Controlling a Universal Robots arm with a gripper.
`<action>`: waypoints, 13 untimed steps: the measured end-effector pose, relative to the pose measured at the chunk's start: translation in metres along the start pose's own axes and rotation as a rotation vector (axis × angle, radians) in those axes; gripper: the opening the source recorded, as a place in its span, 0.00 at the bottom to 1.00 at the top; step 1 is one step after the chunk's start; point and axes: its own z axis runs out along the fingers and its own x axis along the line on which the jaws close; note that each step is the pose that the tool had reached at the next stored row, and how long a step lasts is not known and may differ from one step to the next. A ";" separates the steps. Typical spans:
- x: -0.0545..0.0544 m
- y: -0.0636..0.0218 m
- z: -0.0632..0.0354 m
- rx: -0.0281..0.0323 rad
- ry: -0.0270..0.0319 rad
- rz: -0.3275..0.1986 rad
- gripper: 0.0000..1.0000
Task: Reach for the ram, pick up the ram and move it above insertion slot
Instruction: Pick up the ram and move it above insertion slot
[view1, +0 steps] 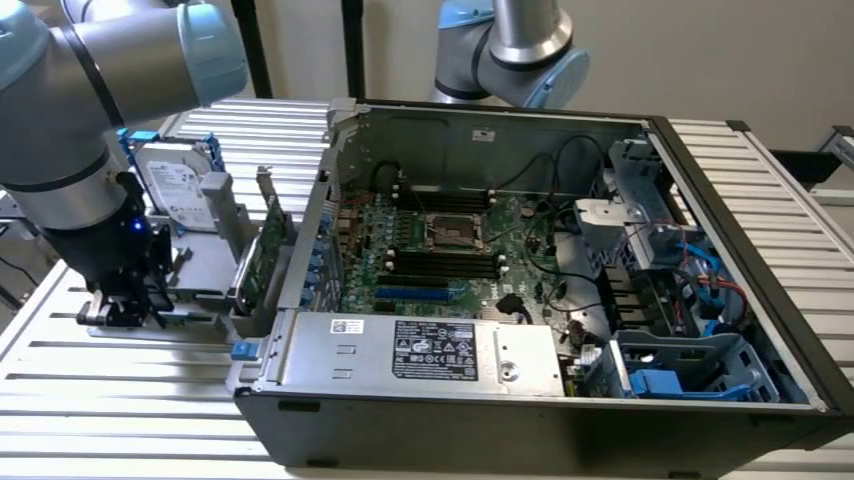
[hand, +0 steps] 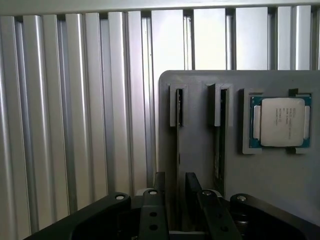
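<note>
We see the hand (view1: 127, 303) down at the lower left of the exterior view, beside the open computer case (view1: 441, 420), fingers (hand: 160, 182) spread (not clamped yet) either side of the ram (hand: 178, 150), ram edge-on in a slot of the grey holder (hand: 200, 100), processor (hand: 277, 121) on the same holder

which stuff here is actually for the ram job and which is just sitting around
For the job: thin ram stick standing on edge; black gripper open around it; grey slotted holder; long black memory slots on the green motherboard.
Lying about: square silver processor chip; silver hard drive; tall green card with metal bracket; second ram stick.
</note>
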 end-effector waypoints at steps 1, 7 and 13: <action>0.000 0.0000 0.0011 0.0000 0.0000 -0.001 0.31; 0.000 0.0000 0.0028 0.0000 -0.0010 -0.019 0.31; 0.000 0.0000 0.0038 0.0000 -0.0044 -0.024 0.31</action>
